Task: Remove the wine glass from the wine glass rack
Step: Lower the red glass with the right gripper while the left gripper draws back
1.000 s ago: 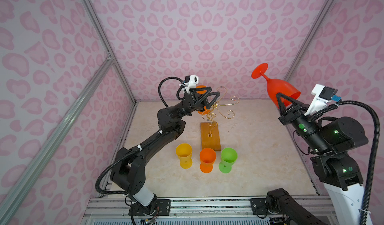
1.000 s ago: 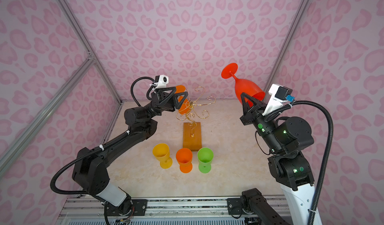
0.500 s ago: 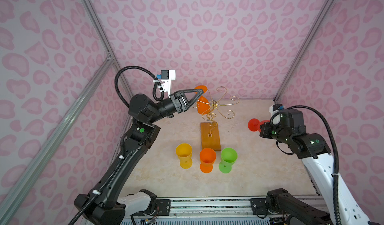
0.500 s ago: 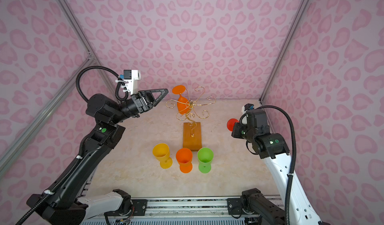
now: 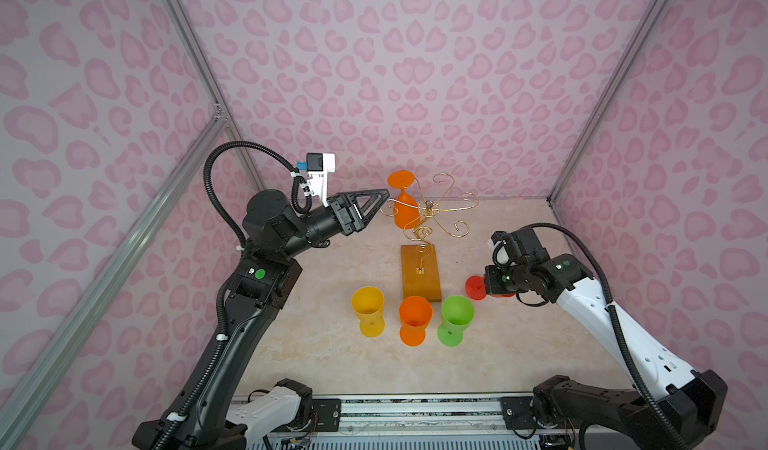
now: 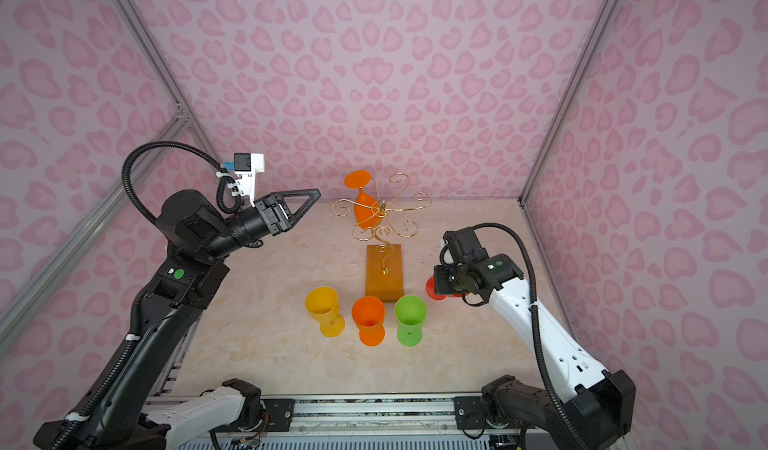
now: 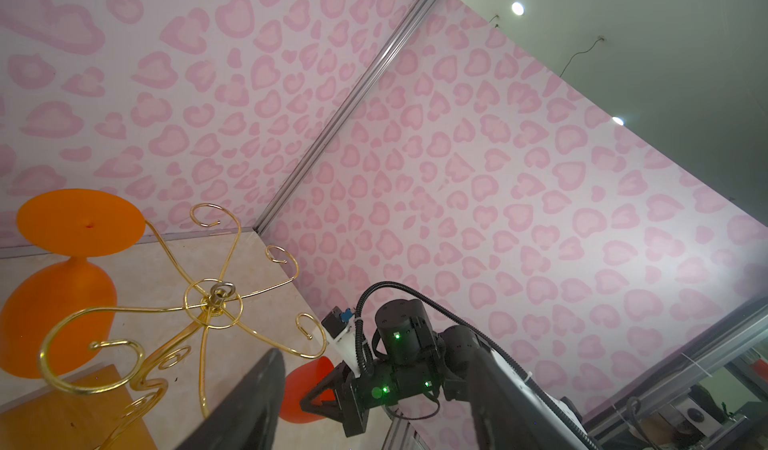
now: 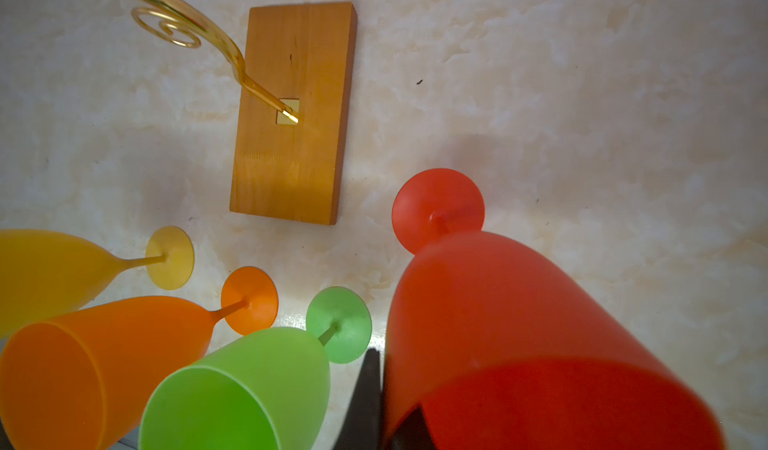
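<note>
Row: yellow glass (image 5: 368, 309), orange glass (image 5: 414, 317) and green glass (image 5: 456, 315) stand upright on the tabletop (image 5: 519, 344) at 6 o'clock of the base, close together
Base (image 5: 419, 277): wooden block, long side running 6 to 12
Red glass (image 8: 498, 323): at 4 o'clock of the base, just beside the green glass, foot down; I cannot tell whether the foot rests on the tabletop
Right jaws: clamped on the red glass's bowl
Risk, near: letting go with the foot not flat would likely tip the red glass into the row and knock the others over
Left jaws: spread wide, empty, raised at 9 o'clock of the rack, tips pointing toward 3, near the hung glass but apart from it
Rack (image 5: 432, 209): gold wire arms curling out from a hub above the base's far end
Hung glass (image 5: 404, 216): the one to take; orange, upside down on the arm at 10 o'clock of the hub, foot uppermost
Risk, far: catching wire along with the stem, or pulling across the arm instead of out along it, would probably drag or tip the light rack; a grip on the smooth bowl may slip
</note>
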Tool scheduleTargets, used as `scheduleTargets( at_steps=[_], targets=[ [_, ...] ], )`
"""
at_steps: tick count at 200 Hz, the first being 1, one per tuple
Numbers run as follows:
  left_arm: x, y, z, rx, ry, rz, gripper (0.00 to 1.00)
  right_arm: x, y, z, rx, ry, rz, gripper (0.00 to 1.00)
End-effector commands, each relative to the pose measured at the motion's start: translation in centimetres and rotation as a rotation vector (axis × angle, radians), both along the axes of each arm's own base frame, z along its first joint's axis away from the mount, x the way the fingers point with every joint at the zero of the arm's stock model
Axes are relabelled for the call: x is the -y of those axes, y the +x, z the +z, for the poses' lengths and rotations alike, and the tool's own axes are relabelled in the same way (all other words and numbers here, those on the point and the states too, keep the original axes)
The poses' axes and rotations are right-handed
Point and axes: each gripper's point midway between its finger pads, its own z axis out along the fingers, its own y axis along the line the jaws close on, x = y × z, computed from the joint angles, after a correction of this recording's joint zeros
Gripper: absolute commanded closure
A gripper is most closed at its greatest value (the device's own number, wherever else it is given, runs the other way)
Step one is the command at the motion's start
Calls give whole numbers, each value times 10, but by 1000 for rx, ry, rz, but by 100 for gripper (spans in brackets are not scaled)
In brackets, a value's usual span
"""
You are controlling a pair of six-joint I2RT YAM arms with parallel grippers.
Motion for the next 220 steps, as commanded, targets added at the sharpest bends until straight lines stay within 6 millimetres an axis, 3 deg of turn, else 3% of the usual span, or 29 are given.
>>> scheduleTargets(
  at_steps=[1,39,168,220],
  targets=[
    [-3,-3,5,33,10,10,28,-2,3,-7,-7,-64,27,100],
    [-5,-3,4,31,17,15,28,-11,5,-13,-34,-79,63,100],
    [-6,-4,-1,34,31,4,28,-17,13,-34,-123,-129,92,100],
    [-7,-5,-4,34,42,6,28,-25,20,-23,-101,-103,97,76]
  ],
)
